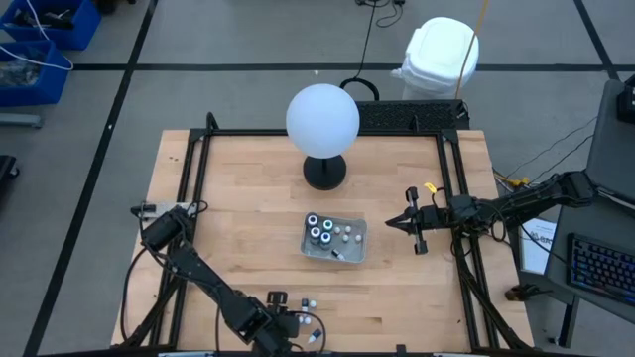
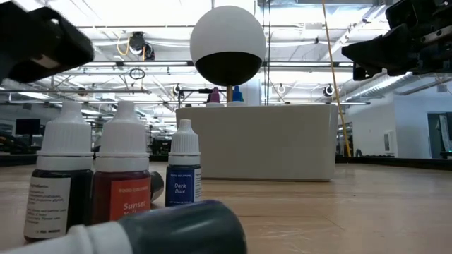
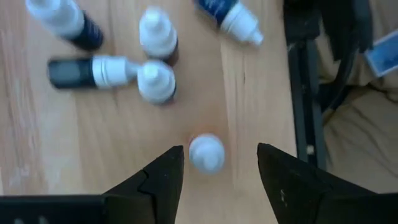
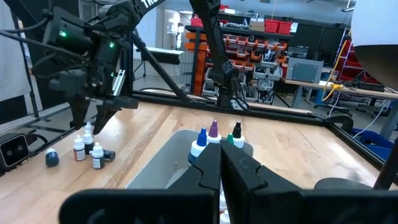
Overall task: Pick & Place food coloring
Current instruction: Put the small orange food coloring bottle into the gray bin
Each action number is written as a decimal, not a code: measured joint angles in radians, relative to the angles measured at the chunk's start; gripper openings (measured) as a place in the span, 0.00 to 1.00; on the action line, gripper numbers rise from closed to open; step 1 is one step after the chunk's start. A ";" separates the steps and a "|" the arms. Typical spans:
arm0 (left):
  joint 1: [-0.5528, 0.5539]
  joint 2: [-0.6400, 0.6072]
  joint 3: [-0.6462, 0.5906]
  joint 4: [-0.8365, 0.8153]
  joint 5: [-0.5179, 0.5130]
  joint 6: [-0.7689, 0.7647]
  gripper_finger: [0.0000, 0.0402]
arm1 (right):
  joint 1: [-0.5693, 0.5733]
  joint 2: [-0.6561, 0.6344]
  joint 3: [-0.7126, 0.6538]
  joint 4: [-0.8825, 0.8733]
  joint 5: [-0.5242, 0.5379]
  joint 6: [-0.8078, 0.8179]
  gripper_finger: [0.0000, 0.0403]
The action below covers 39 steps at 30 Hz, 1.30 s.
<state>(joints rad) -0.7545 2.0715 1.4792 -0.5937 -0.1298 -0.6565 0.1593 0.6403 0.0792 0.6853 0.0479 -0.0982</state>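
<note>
Several small white-topped food coloring bottles [image 3: 155, 81] stand or lie on the wood near the table's near edge, among them a flat one [image 3: 87, 71]. My left gripper [image 3: 219, 155] is over them, pointing steeply down and open. One upright bottle [image 3: 206, 152] stands between its fingertips, close to one finger. More bottles [image 1: 319, 230] stand in the grey tray [image 1: 353, 250] at mid-table. My right gripper [image 1: 392, 224] hangs shut and level, just right of the tray.
A big white globe on a black base [image 1: 322, 121] stands behind the tray. A black frame rail [image 3: 305, 93] runs along the near edge beside the bottles. Close to the low camera stand three bottles [image 2: 123, 176], with a flat one [image 2: 169, 227] in front.
</note>
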 joint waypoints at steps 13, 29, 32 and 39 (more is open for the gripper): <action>0.022 0.000 0.000 0.006 0.000 0.018 0.52 | 0.000 0.000 0.000 0.000 0.001 0.000 0.00; 0.037 0.000 0.000 -0.001 0.025 0.025 0.31 | 0.000 0.000 0.000 -0.001 0.002 0.000 0.00; 0.037 0.000 0.000 -0.007 0.025 0.025 0.22 | 0.000 0.000 0.000 -0.001 0.002 0.000 0.00; 0.037 -0.026 -0.001 -0.036 0.026 0.076 0.16 | 0.000 0.000 0.000 -0.001 0.003 0.000 0.00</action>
<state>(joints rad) -0.7170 2.0450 1.4780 -0.6299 -0.1035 -0.5808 0.1593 0.6403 0.0795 0.6846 0.0505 -0.0982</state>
